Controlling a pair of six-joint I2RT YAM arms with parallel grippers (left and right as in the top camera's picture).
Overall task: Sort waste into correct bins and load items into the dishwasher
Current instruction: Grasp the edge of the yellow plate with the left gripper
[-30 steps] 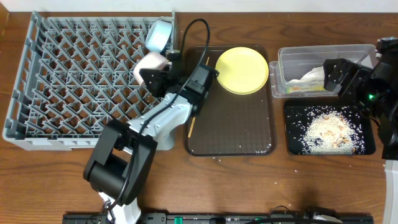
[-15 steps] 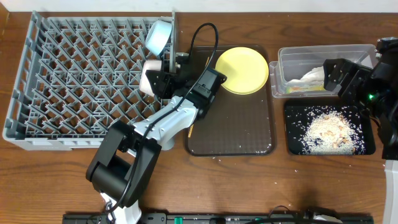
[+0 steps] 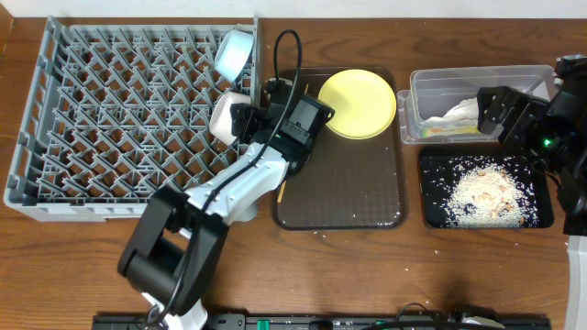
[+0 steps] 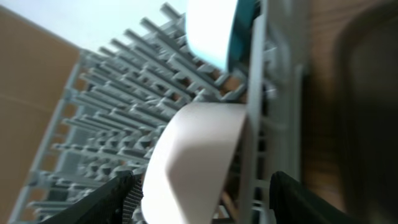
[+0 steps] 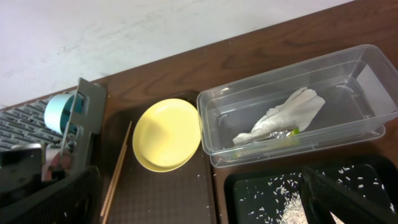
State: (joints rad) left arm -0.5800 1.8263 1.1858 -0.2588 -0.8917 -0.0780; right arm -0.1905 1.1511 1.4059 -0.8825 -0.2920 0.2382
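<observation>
My left gripper (image 3: pixel 243 119) is at the right wall of the grey dish rack (image 3: pixel 110 119). Its fingers (image 4: pixel 199 205) are spread wide around a white bowl (image 3: pixel 226 114) standing on edge among the pegs (image 4: pixel 186 162). The right finger does not touch it. A light blue bowl (image 3: pixel 235 50) stands behind it (image 4: pixel 217 31). The yellow plate (image 3: pixel 358 103) and chopsticks (image 5: pixel 117 165) lie on the brown tray (image 3: pixel 348 183). My right gripper (image 5: pixel 199 211) is open and empty over the clear tub (image 3: pixel 459 75), which holds the napkin (image 5: pixel 280 115) and green wrapper (image 5: pixel 292 132). The white cup is out of view.
The black tray (image 3: pixel 431 197) in front of the clear tub holds a heap of rice crumbs (image 3: pixel 486 192). A few crumbs lie on the brown tray and on the table by its front edge (image 3: pixel 321 231). The right arm's base stands at the far right edge.
The left gripper carried the white bowl down and toward the rack's right wall. The bowl now stands among the pegs, and the wrist has shifted slightly right. The right arm has not moved.
</observation>
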